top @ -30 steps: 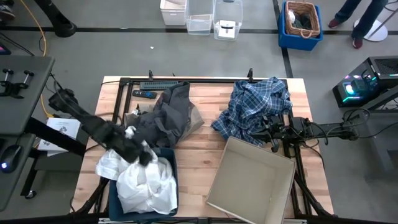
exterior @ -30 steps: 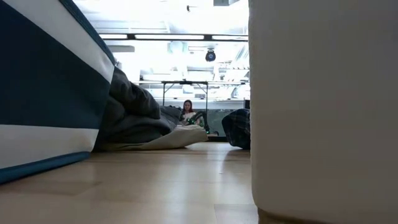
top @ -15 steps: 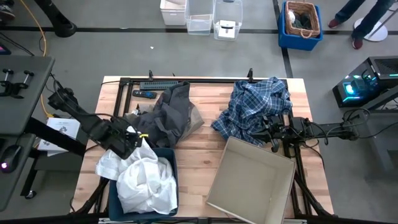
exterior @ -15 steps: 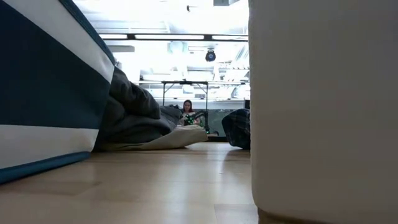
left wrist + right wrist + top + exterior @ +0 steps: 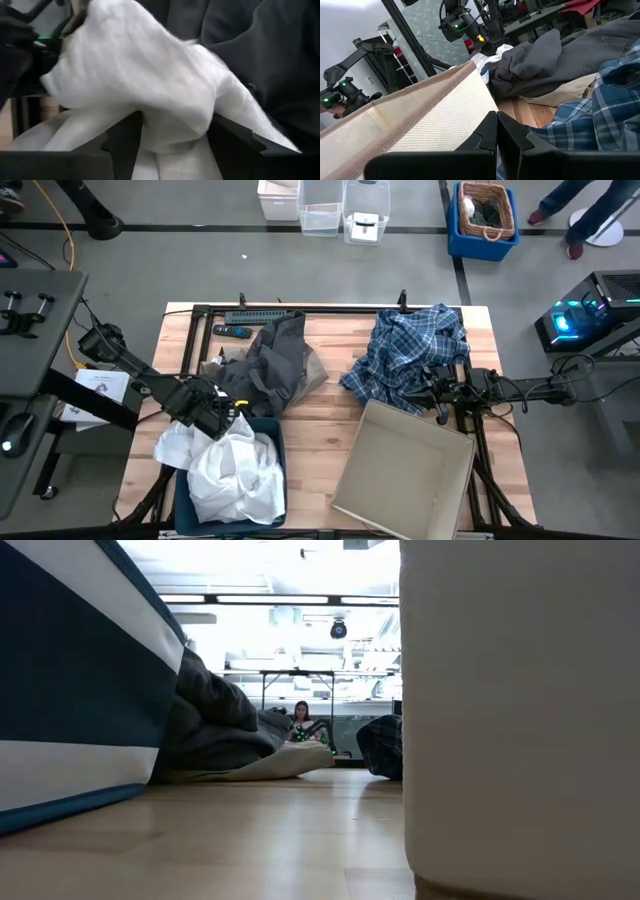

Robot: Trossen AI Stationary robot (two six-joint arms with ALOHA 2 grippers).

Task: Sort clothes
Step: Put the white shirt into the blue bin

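Observation:
A white shirt (image 5: 235, 472) lies heaped in the dark blue bin (image 5: 278, 442) at the table's near left. My left gripper (image 5: 217, 415) is over the bin's far rim, open around a bunch of this white cloth (image 5: 150, 85). A dark grey garment (image 5: 265, 365) lies on a tan garment (image 5: 316, 370) at the far middle. A blue-and-white plaid shirt (image 5: 410, 350) lies at the far right. My right gripper (image 5: 438, 406) is shut and holds nothing, at the plaid shirt's near edge (image 5: 600, 117). I cannot pick out a separate small white piece. My left gripper has a thick bunch of the white shirt (image 5: 172, 125) loose between its two fingers (image 5: 125, 145). Several folds are gathered there, and the cloth bulges out wide beyond the fingertips. The fingers slant down over the bin's far rim. The rest of the shirt lies slack in the bin.
A tan cardboard box (image 5: 405, 470) stands open at the near right, its wall close beside my right gripper (image 5: 435, 120). A dark tool (image 5: 235, 332) lies at the far left edge. Bare wood (image 5: 310, 430) lies between bin and box. A person sits far off (image 5: 300, 720).
My left gripper has drawn back from over the bin's middle toward the table's far left, then come back a little to the bin's far rim. The upper fold of the white shirt has shifted with it. The rest stays heaped in the bin.

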